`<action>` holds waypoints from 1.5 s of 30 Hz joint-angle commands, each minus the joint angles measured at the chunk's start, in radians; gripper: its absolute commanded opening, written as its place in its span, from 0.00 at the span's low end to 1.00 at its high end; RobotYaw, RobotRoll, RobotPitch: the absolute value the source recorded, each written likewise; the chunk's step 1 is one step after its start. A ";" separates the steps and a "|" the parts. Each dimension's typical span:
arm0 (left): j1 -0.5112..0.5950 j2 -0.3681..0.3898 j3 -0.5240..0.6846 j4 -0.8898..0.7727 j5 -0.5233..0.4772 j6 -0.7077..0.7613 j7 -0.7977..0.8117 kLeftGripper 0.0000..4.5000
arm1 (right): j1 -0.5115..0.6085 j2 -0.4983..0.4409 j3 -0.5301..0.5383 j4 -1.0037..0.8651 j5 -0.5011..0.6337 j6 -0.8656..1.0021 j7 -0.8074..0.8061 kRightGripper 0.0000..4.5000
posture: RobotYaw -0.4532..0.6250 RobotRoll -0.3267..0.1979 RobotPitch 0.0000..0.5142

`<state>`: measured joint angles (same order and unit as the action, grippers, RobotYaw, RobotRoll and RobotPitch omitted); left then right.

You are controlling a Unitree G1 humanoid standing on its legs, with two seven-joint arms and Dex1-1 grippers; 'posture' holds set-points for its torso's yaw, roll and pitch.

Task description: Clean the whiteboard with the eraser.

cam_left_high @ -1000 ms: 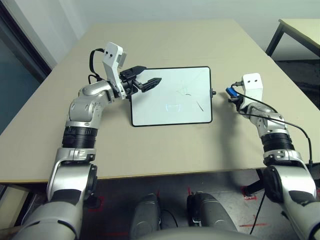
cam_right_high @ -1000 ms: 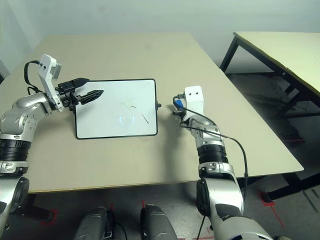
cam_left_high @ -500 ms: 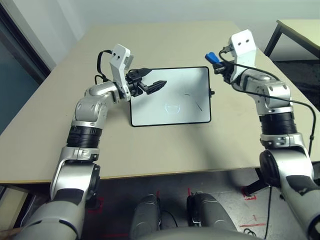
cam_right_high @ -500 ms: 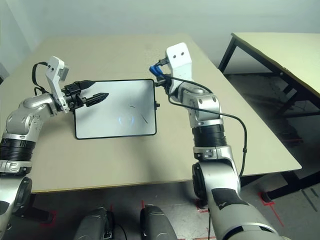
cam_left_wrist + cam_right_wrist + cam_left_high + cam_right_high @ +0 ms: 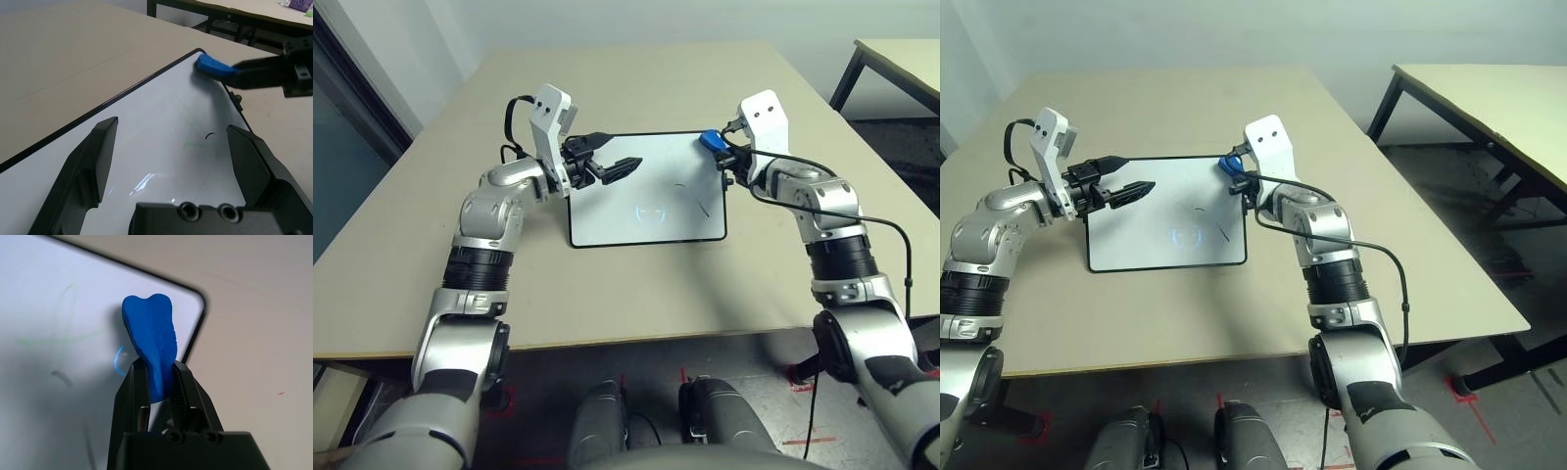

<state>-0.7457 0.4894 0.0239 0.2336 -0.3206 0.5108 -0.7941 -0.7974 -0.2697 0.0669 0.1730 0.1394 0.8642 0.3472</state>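
Beige laminate table (image 5: 636,294) nearest, bare along its front edge. Farther in, flat on that surface, the rectangular white whiteboard with thin black frame and rounded corners (image 5: 646,201), marked with faint green and dark pen strokes around its middle and right half. Over the board's left edge, the left gripper of two black fingers (image 5: 615,166), spread wide apart, holding nothing, hovering above the white surface and pointing toward the board's right side. At the board's far right corner, the right gripper of two black fingers (image 5: 157,377), pinched tight on the small bright blue oblong eraser (image 5: 150,340), squeezing the soft block so it bulges past the fingertips. Blue block at that corner, just inside the black frame; whether it presses on the surface or sits a little above cannot be told. Small black knob (image 5: 728,181) on the board's right short side, just below the right gripper. Beyond the main table, to the right, a second pale table with black legs (image 5: 1489,98).
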 commanded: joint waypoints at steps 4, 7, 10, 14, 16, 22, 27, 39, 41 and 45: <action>-0.001 -0.006 -0.003 -0.018 -0.002 0.011 0.004 1.00 | 0.045 0.019 0.043 -0.041 -0.003 0.063 0.010 0.13 | 0.39 0.62 0.11; -0.004 -0.008 -0.003 -0.016 -0.002 0.009 0.005 1.00 | 0.026 0.013 0.021 -0.010 -0.014 0.037 -0.007 0.13 | 0.39 0.62 0.11; -0.004 -0.008 -0.002 -0.016 -0.002 0.009 0.005 1.00 | -0.007 -0.003 -0.016 0.040 -0.026 -0.002 -0.037 0.13 | 0.39 0.62 0.11; -0.004 -0.008 -0.002 -0.016 -0.002 0.009 0.005 1.00 | -0.046 -0.024 -0.052 0.101 -0.033 -0.053 -0.070 0.13 | 0.39 0.62 0.10; -0.004 -0.009 -0.003 -0.015 -0.002 0.009 0.005 1.00 | -0.056 -0.026 -0.061 0.119 -0.036 -0.068 -0.077 0.13 | 0.39 0.62 0.10; -0.005 -0.011 -0.003 -0.014 -0.002 0.007 0.005 1.00 | -0.037 -0.004 -0.047 0.084 -0.027 -0.048 -0.067 0.13 | 0.38 0.62 0.10; -0.006 -0.011 -0.002 -0.009 -0.001 0.004 0.004 1.00 | 0.014 0.033 -0.004 -0.012 -0.015 0.016 -0.048 0.13 | 0.39 0.62 0.10; -0.010 -0.012 0.000 -0.002 0.001 -0.002 0.006 1.00 | 0.128 0.095 0.087 -0.155 -0.015 0.119 -0.026 0.13 | 0.40 0.62 0.08; -0.009 -0.012 0.000 -0.004 0.001 -0.002 0.007 1.00 | 0.120 0.091 0.080 -0.137 -0.022 0.104 -0.031 0.13 | 0.40 0.62 0.07; -0.006 -0.010 0.000 -0.006 0.001 -0.003 0.006 1.00 | 0.062 0.070 0.029 -0.065 -0.039 0.042 -0.056 0.13 | 0.40 0.62 0.07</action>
<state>-0.7471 0.4779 0.0242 0.2336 -0.3211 0.5092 -0.7869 -0.7113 -0.1815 0.1311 0.0612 0.1189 0.9278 0.3167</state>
